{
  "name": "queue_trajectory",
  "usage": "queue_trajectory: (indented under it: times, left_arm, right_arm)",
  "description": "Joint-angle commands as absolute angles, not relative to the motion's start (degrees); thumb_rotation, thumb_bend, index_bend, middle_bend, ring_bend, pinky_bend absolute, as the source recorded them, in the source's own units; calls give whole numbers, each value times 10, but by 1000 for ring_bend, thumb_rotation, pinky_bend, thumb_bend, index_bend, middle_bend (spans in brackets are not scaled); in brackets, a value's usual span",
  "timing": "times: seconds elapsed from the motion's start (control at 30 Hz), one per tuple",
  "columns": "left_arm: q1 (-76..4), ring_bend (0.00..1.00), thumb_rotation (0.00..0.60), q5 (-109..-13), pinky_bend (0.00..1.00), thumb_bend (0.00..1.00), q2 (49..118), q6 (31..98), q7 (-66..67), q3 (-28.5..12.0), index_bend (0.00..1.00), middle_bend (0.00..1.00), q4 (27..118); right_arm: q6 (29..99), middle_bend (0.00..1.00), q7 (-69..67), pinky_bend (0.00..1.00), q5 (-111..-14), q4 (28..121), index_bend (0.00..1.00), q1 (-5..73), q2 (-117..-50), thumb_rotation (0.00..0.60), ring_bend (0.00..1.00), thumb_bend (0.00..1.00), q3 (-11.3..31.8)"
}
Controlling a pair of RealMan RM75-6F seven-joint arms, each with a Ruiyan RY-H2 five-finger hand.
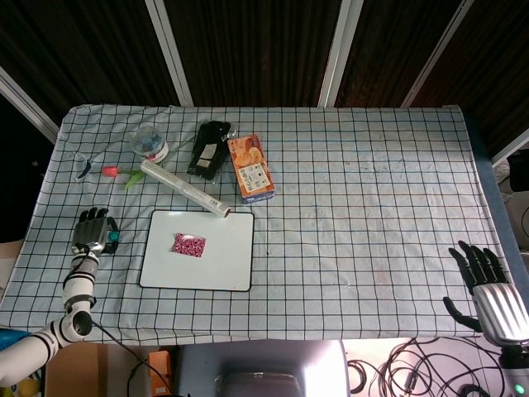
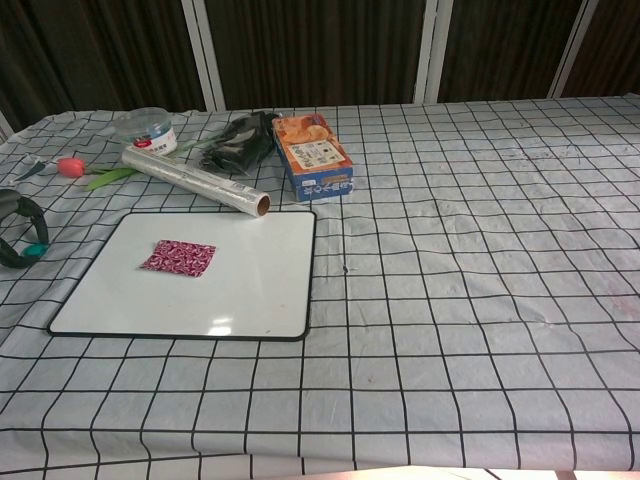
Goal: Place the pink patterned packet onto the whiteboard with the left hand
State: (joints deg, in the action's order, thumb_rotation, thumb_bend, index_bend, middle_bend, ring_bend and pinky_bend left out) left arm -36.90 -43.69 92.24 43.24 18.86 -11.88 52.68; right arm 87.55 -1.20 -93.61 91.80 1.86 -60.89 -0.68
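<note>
The pink patterned packet [image 1: 189, 245] [image 2: 177, 256] lies flat on the whiteboard [image 1: 225, 266] [image 2: 255, 300], in its left half. My left hand [image 1: 92, 231] [image 2: 18, 228] hovers at the table's left edge, well left of the board, fingers closed around a small teal object. My right hand [image 1: 485, 286] stays off the table's near right corner, fingers spread and empty; the chest view does not show it.
Behind the board lie a foil roll [image 1: 185, 189], an orange biscuit box [image 1: 250, 168], a black pouch [image 1: 207, 149], a clear round tub [image 1: 150, 141] and a red flower [image 1: 111, 171]. The checked cloth [image 1: 372, 223] covers the table.
</note>
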Motion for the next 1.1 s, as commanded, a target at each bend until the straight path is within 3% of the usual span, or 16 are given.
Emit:
queue_trajectory:
  times: [0.03, 0.3, 0.7, 0.93, 1.1]
  left_arm:
    - [-368, 21, 600, -436, 59, 359, 922, 431, 186, -120, 509, 126, 526]
    - [-363, 23, 600, -450, 59, 359, 903, 451, 176, -129, 518, 131, 558]
    - [-364, 24, 600, -521, 60, 358, 838, 533, 164, -149, 512, 132, 770]
    - [-390, 25, 600, -530, 75, 357, 845, 525, 185, -152, 510, 134, 811]
    - [-429, 30, 600, -486, 76, 356, 890, 519, 247, -146, 497, 138, 799]
  right_arm:
    - [876, 0, -12, 0, -936, 918, 0, 18, -609, 600, 0, 255, -7]
    - [876, 0, -11, 0, -937, 918, 0, 18, -610, 600, 0, 255, -7]
    - [875, 0, -11, 0, -941, 919, 0, 19, -609, 600, 0, 255, -9]
    - [874, 0, -12, 0, -946, 918, 0, 20, -608, 600, 0, 255, -12]
    - [888, 0, -32, 0, -950, 914, 0, 14, -602, 600, 0, 255, -13]
